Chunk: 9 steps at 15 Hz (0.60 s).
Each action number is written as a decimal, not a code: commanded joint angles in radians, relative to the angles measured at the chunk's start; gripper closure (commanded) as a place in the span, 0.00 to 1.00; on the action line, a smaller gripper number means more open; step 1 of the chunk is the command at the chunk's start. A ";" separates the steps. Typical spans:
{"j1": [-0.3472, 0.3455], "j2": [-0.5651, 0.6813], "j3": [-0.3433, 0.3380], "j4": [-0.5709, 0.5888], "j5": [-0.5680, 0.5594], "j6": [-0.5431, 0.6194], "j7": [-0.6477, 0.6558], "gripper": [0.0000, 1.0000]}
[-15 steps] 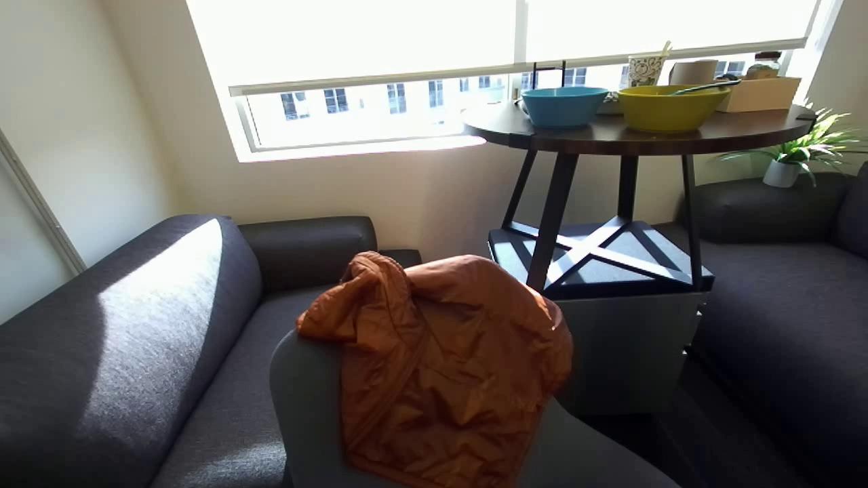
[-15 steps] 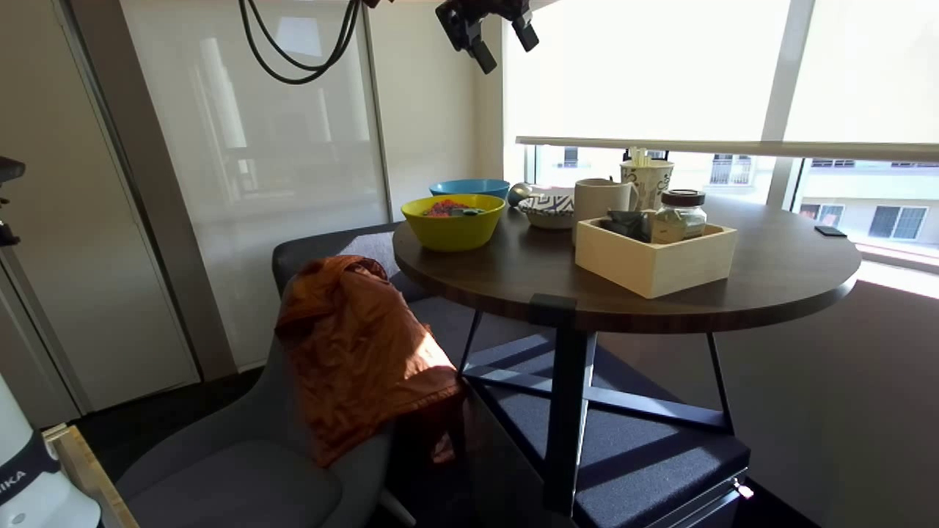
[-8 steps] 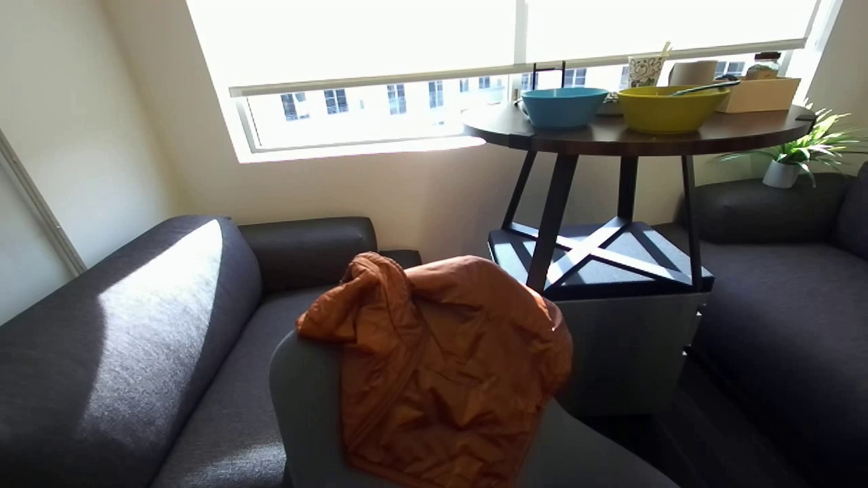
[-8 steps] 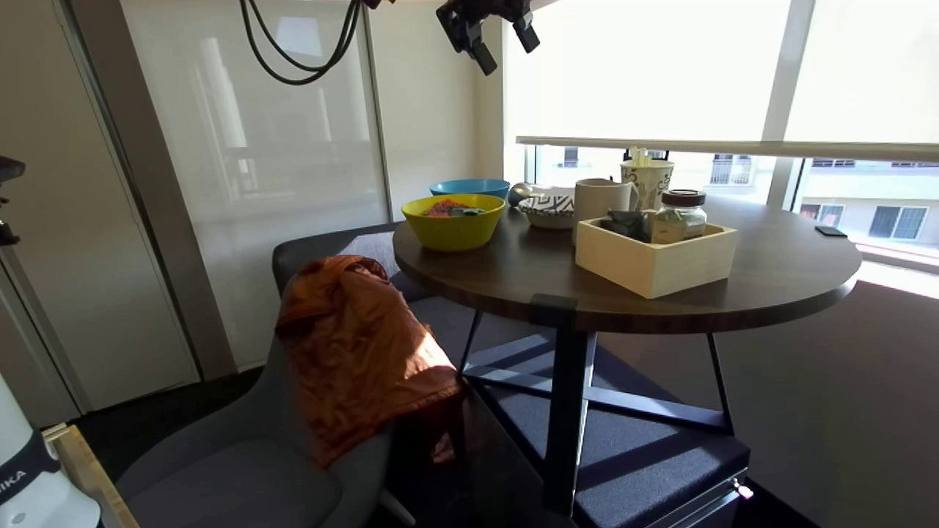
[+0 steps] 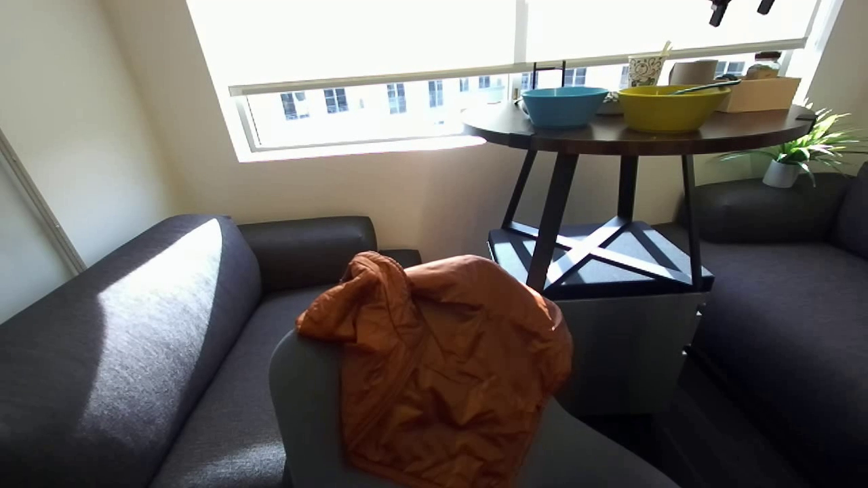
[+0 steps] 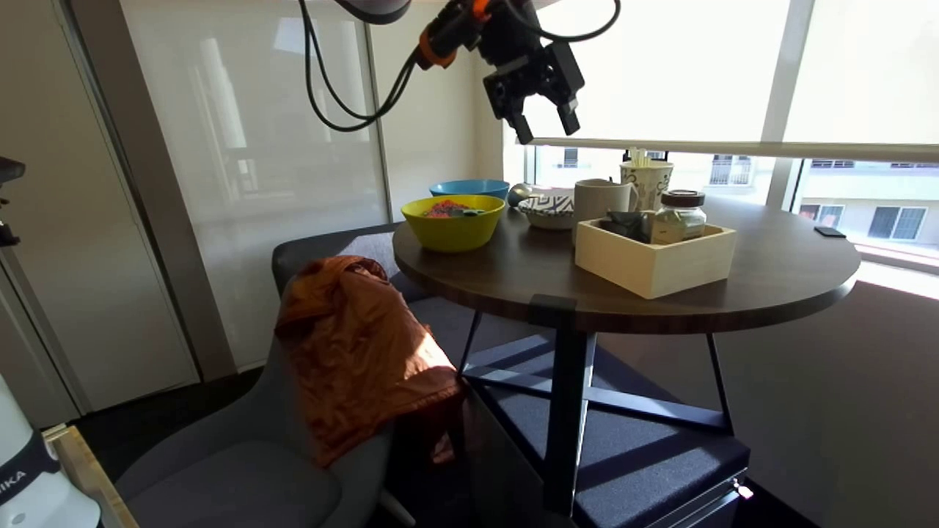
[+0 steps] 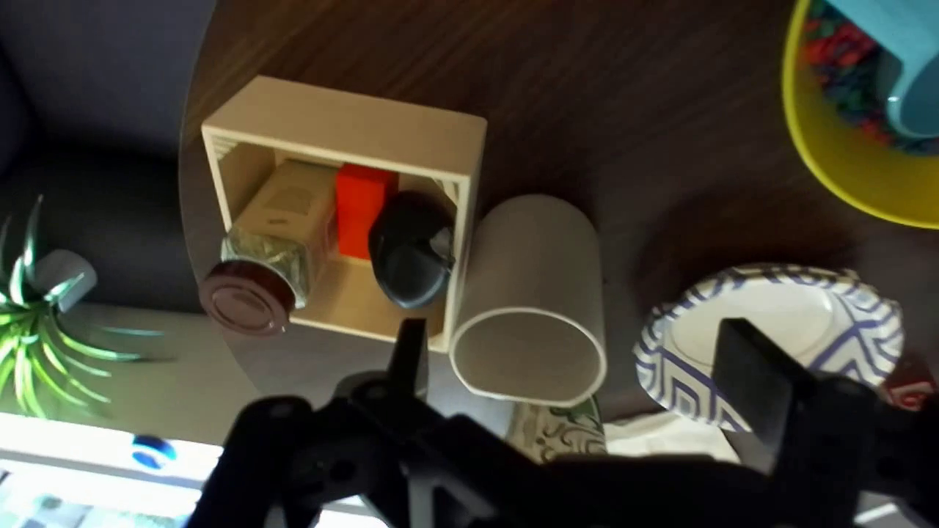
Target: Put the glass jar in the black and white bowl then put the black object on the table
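The glass jar (image 6: 681, 218) with a brown lid stands in a wooden box; the wrist view also shows the jar (image 7: 273, 253). The small black object (image 7: 411, 249) lies in the same box, right of a red block. The black and white bowl (image 7: 682, 378) sits beyond the mug; in an exterior view the patterned bowl (image 6: 550, 210) is partly hidden by it. All stand on the round dark brown table (image 6: 777, 279). My gripper (image 6: 546, 133) is open and empty, high above the bowls. Its fingertips (image 7: 572, 326) are wide apart in the wrist view.
The wooden box (image 6: 653, 271) stands close to a light mug (image 7: 532, 271). A paper cup (image 6: 647, 176) holds sticks behind it. A yellow bowl (image 6: 453, 227) with a spoon and a blue bowl (image 5: 564, 108) stand near the table edge. A chair carries an orange jacket (image 5: 468, 359).
My gripper has come down and moved right in an exterior view, still open. It now shows at the top edge of an exterior view where it was out of sight. The objects have not moved.
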 commanded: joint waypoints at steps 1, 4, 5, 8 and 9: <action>-0.022 0.038 -0.004 0.032 0.022 -0.031 -0.003 0.00; -0.034 0.071 -0.007 0.048 0.026 -0.031 -0.004 0.00; -0.031 0.066 -0.005 0.048 0.026 -0.031 -0.004 0.00; -0.049 0.123 -0.027 0.126 0.043 -0.099 0.083 0.00; -0.062 0.154 -0.038 0.165 0.052 -0.133 0.115 0.00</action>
